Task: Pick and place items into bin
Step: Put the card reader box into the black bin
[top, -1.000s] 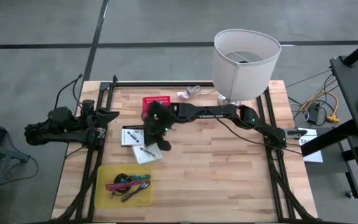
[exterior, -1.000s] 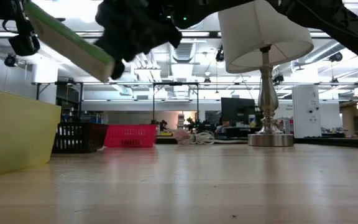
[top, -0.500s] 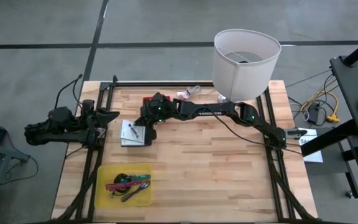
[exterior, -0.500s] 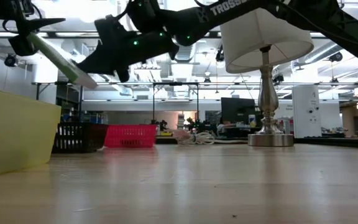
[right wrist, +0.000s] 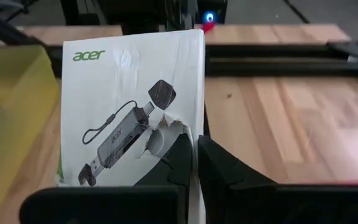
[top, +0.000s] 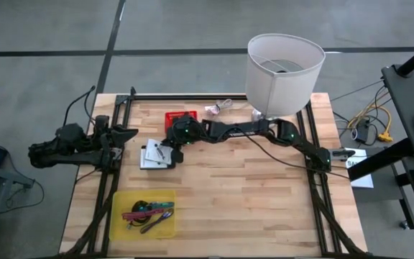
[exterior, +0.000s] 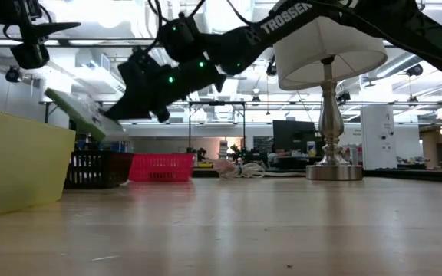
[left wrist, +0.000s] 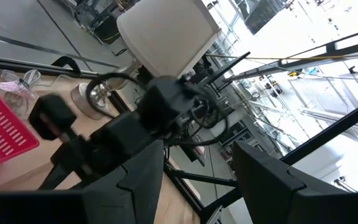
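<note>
The left gripper waits at the table's left edge, its fingers spread and holding nothing. Just right of it, the right gripper has its fingers pinched on the white box, held tilted above the table behind the yellow bin. The box looks light, stiff and smooth, so an edge pinch could let it swing; a grip nearer its middle seems safer.

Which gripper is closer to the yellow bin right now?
Right, by a small margin. The right gripper holds the white printed box above the table, just beyond the yellow bin. The left gripper waits at the table's left edge, further back.
</note>
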